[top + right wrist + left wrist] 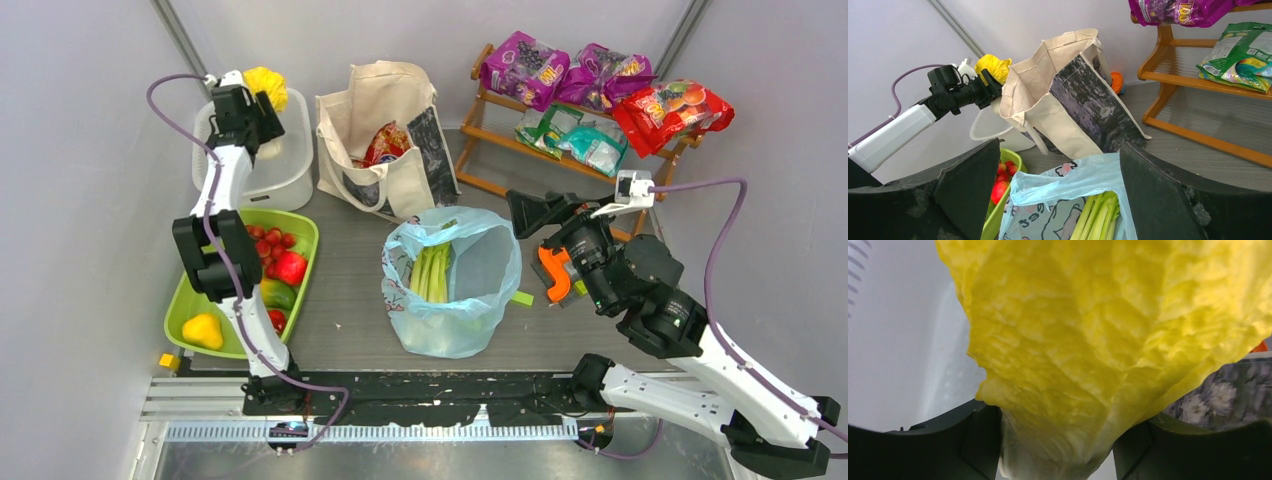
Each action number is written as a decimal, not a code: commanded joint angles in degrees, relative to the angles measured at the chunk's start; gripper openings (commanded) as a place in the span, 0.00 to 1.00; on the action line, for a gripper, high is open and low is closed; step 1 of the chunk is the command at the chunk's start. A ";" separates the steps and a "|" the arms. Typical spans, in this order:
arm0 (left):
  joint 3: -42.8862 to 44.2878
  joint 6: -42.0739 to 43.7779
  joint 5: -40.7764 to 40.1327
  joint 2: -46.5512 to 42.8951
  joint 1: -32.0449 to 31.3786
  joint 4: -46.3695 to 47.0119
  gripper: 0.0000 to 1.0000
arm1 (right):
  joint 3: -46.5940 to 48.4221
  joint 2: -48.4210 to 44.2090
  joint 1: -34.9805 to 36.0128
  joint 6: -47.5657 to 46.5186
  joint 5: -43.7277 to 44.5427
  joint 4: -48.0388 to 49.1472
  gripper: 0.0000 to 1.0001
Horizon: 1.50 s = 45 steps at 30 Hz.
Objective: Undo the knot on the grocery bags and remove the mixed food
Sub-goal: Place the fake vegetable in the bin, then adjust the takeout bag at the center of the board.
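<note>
**Bag's open, unpacking looking about halfway**

The thin light-blue plastic bag [480, 270] is sitting in the middle of the table [340, 300] with its mouth gaping and no knot showing, so the untying looks done. The left pincer [257, 101] is clamping a yellow leafy vegetable [267, 86] over the white plastic tub [285, 172]. The right pincer [541, 243] is hanging wide open just beside the bag, holding nothing. Long green stalks [432, 270] are waiting inside the bag and a red crinkly packet [388, 145] is sitting in the cream canvas tote [375, 95], so I'd say those are left.
</note>
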 commanded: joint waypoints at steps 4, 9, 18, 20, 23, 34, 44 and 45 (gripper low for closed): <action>5.19 -1.08 3.63 2.27 0.39 -3.84 0.64 | 1.16 0.02 -0.16 0.14 2.06 -0.95 0.97; 6.39 0.44 4.33 2.07 0.39 -5.49 0.99 | 0.36 -0.38 -0.18 -0.08 2.57 -0.93 0.97; 4.44 0.69 5.42 -0.56 0.35 -5.07 1.00 | -0.37 -0.47 -0.18 -0.65 2.52 -0.92 0.97; 2.82 -0.19 6.61 -2.70 0.24 -4.13 1.00 | -0.60 -0.60 -0.12 -0.93 2.30 -0.93 0.97; -1.18 -2.00 7.84 -7.92 -0.59 -2.82 0.99 | -1.84 -0.95 -0.15 -2.46 2.18 -0.40 0.96; -18.60 -2.77 7.48 -29.14 -10.41 -2.48 1.00 | -6.43 -3.60 -0.17 -9.71 -3.50 4.06 0.95; -33.04 -0.03 11.73 -49.64 -19.73 -4.94 1.00 | -7.57 -4.12 -0.16 -11.36 -11.11 0.56 0.96; -33.69 0.59 12.98 -51.18 -20.34 -5.22 1.00 | -8.07 -3.98 -0.16 -12.20 -13.59 0.87 0.96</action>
